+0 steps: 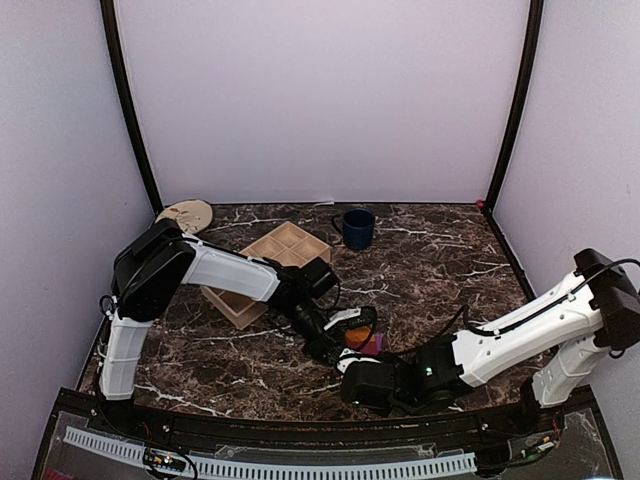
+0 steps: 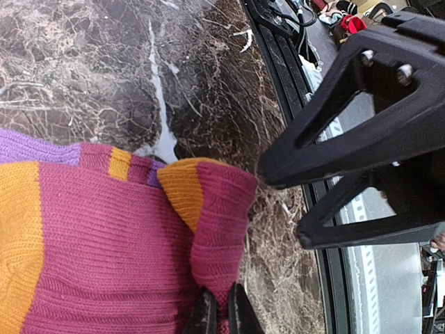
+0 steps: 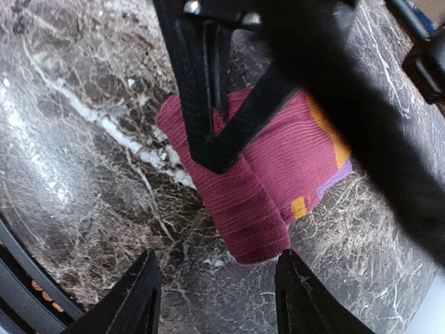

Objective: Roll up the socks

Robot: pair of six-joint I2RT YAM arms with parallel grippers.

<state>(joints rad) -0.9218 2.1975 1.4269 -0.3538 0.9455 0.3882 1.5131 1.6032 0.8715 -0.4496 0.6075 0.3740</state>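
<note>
Striped sock, magenta with orange bands and a strip of purple, lies folded on the dark marble tabletop near its front edge, between the two arms. The left claw is pinched narrow on a fold of the fabric at the sock's end. The right claw stands wide with nothing between its fingers, just short of the rounded fold. In the left wrist view one of its fingertips sits right at the sock's edge; contact cannot be told.

From the right wrist view the black frame of the left claw crosses in front of the sock and hides its upper part. From above, the same claw covers most of the sock, leaving only an orange and magenta patch.

Behind the left arm lies a wooden compartment tray. A dark blue mug stands just to the right of it. A flat tan object rests in the far left corner, well apart.
</note>
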